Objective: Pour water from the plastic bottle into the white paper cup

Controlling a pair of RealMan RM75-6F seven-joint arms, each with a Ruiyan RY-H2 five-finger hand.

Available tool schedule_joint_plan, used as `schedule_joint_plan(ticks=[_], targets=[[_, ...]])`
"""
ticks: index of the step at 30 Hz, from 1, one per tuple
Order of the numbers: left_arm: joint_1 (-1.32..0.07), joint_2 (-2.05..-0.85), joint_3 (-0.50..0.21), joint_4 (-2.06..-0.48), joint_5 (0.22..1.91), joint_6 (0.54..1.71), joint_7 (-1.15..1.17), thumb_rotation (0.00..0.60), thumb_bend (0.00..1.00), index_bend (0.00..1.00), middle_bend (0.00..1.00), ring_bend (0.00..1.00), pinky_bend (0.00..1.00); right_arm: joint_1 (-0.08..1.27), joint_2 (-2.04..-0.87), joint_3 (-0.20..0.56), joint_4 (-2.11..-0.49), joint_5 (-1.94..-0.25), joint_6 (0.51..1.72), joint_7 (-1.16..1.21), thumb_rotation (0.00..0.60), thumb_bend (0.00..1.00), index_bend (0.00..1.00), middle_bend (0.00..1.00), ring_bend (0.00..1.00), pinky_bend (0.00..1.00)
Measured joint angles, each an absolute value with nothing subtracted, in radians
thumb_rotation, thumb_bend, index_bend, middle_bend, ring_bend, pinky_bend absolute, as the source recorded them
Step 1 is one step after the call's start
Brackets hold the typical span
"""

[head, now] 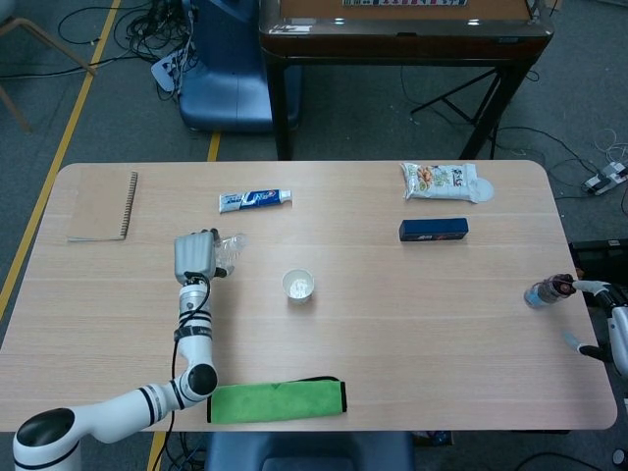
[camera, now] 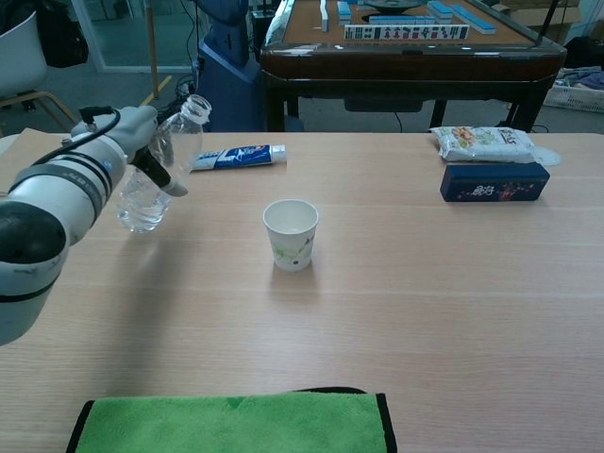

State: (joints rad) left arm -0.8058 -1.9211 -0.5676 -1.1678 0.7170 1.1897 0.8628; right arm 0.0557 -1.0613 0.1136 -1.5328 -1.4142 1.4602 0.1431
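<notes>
A white paper cup (head: 298, 286) (camera: 290, 233) stands upright near the middle of the table. My left hand (head: 195, 257) (camera: 111, 159) grips a clear plastic bottle (head: 228, 249) (camera: 159, 172) well to the left of the cup. The bottle leans well over, its uncapped mouth up and toward the cup, with some water in its bottom. My right hand (head: 606, 319) shows only at the right edge of the head view, fingers spread, beside a small dark-topped bottle (head: 546, 291).
A toothpaste tube (head: 254, 199) (camera: 232, 156) lies behind the cup. A snack bag (camera: 483, 143) and a blue box (camera: 493, 181) are at the far right. A green cloth (head: 277, 400) (camera: 231, 425) lies at the front edge, a spiral notebook (head: 103, 206) at the far left.
</notes>
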Motion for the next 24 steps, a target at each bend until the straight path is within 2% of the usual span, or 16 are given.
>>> schedule_joint_plan(ticks=[14,24], targets=[[-0.730,-1.853,-0.580,-1.239,0.693,1.228,0.621,0.600,0.19,0.61,0.59,0.57,0.64,0.057,-1.066,0.113,-1.533,-1.411,1.457,0.130,0.600,0.00,0.31,0.32,0.26,0.44],[-0.663,-1.790,-0.550,-1.286,0.712,1.163,0.413,0.600,0.20,0.61,0.59,0.57,0.64,0.060,-1.070,0.112,-1.532,-1.409,1.452,0.123,0.600,0.00,0.31,0.32,0.26,0.44]])
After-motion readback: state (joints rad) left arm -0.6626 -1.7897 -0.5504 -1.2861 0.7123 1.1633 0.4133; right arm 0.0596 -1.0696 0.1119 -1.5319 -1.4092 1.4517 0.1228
